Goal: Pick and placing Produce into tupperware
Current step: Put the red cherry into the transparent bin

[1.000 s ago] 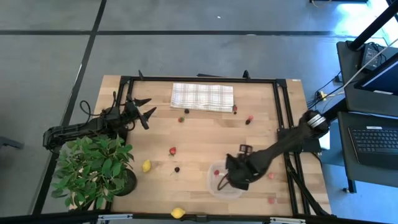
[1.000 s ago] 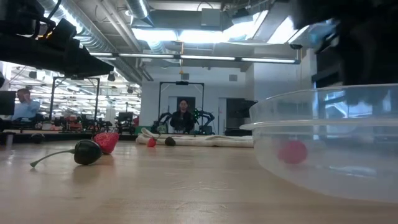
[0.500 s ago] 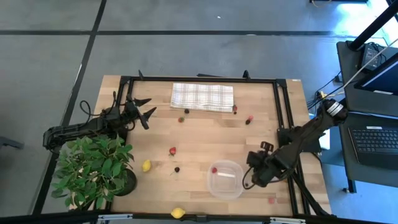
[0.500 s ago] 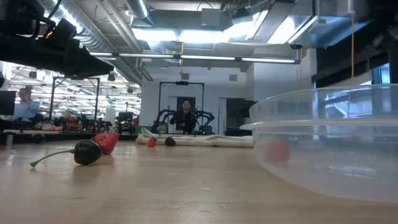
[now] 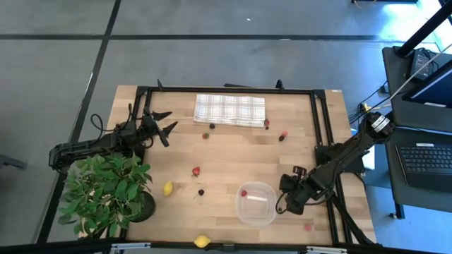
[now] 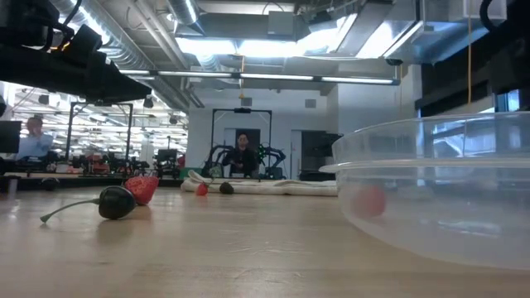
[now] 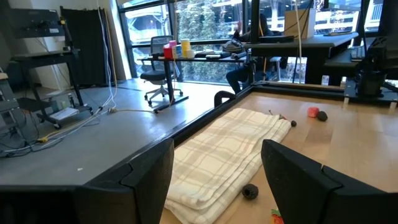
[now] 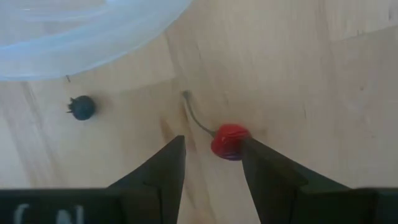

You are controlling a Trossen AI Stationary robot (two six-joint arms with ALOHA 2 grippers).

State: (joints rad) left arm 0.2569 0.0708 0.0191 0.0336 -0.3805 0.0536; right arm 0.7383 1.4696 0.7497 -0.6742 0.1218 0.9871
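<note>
The clear tupperware (image 5: 256,203) stands near the table's near edge, one red berry (image 5: 244,192) lying in it; the low view shows its wall (image 6: 439,190) close up. My right gripper (image 5: 288,202) is open just right of it. In the right wrist view (image 8: 211,146) its fingers stand on either side of a red cherry (image 8: 229,140) with a stem, and a dark berry (image 8: 83,107) lies beside the rim. Two lemons (image 5: 167,188) (image 5: 203,241), a strawberry (image 5: 195,171) and a dark berry (image 5: 201,192) lie left of the container. My left gripper (image 5: 164,123) waits open at the far left.
A checked cloth (image 5: 229,110) lies at the far edge, with several small berries (image 5: 282,136) near it. A leafy potted plant (image 5: 106,194) stands at the near left corner. Another red piece (image 5: 308,226) lies near the right frame rail. A dark frame borders the table.
My right gripper has moved from above the tupperware toward the table's right edge and now stands over the bare wood beside it. The red berry stays in the container and has rolled a little.
</note>
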